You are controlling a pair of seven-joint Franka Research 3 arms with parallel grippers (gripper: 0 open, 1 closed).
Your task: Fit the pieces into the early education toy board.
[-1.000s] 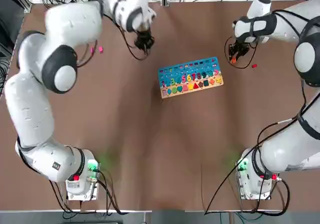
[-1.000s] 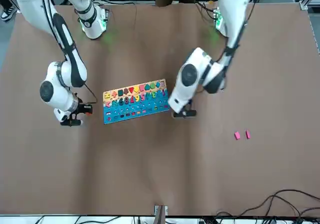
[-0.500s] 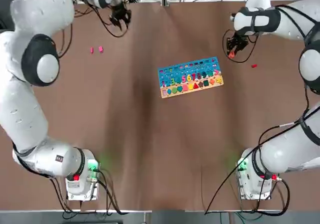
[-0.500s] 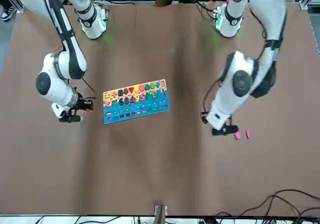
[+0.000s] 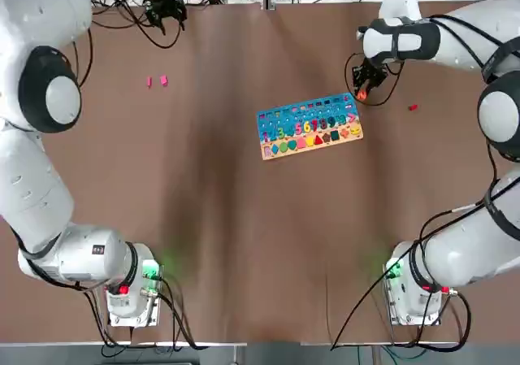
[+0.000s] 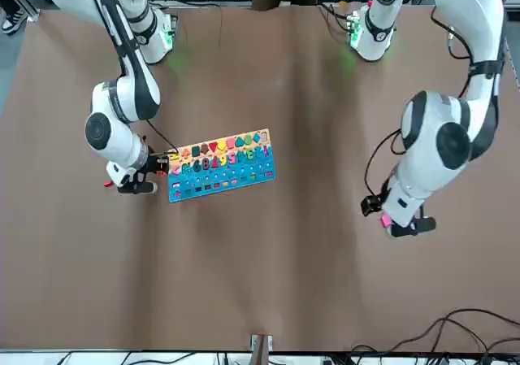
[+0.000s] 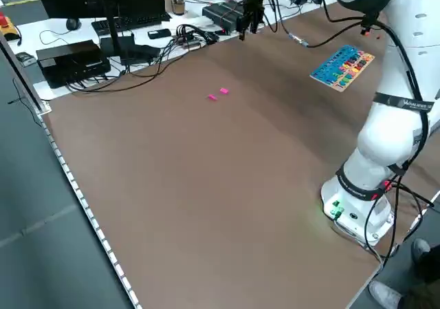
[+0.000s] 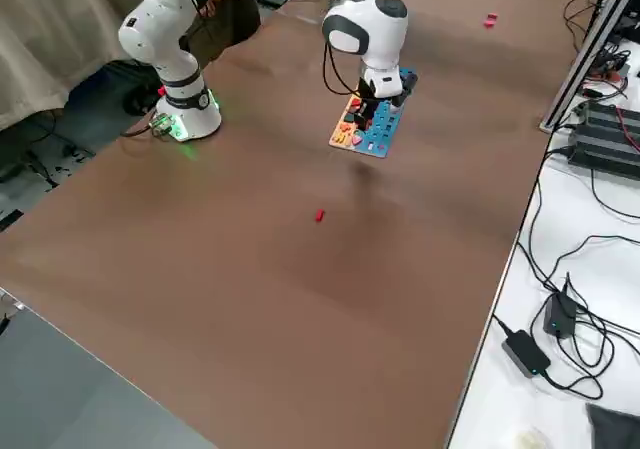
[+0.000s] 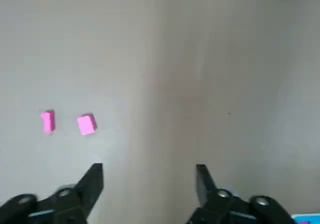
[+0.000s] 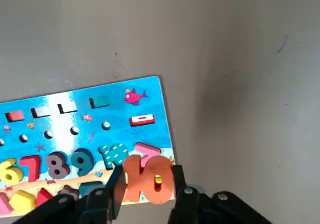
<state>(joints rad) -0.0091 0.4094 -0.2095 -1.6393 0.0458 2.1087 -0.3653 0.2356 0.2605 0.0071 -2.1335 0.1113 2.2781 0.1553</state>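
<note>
Brown table (image 5: 244,235) surface fills every view, with cables, monitors and boxes crowded along its far edge and one side.

At the far right corner of the early education toy board (image 5: 309,127), the right gripper (image 10: 145,186) hangs just above the board's end, its fingers (image 10: 177,176) pinched on the orange "10" piece (image 10: 147,179). In the right wrist view that piece sits between the two pads, over the board's edge where the blue field meets the tan strip, beside the teal "10" recess and a pink shape. The rest of the board stretches away from the gripper to one side, showing the numerals 7, 8, 9 and small rectangular slots on the blue. The red piece (image 5: 413,107) lies on the bare table near this gripper, on the side away from the board.

The left gripper (image 9: 149,176) is at the table's far left edge, well apart from the board, with its fingers (image 9: 92,181) spread wide and nothing between them. The two pink pieces (image 9: 67,122) lie side by side, apart from each other, on the table just ahead of one fingertip and off to that side, untouched. In the top view they rest a little nearer the robot than the gripper.
</note>
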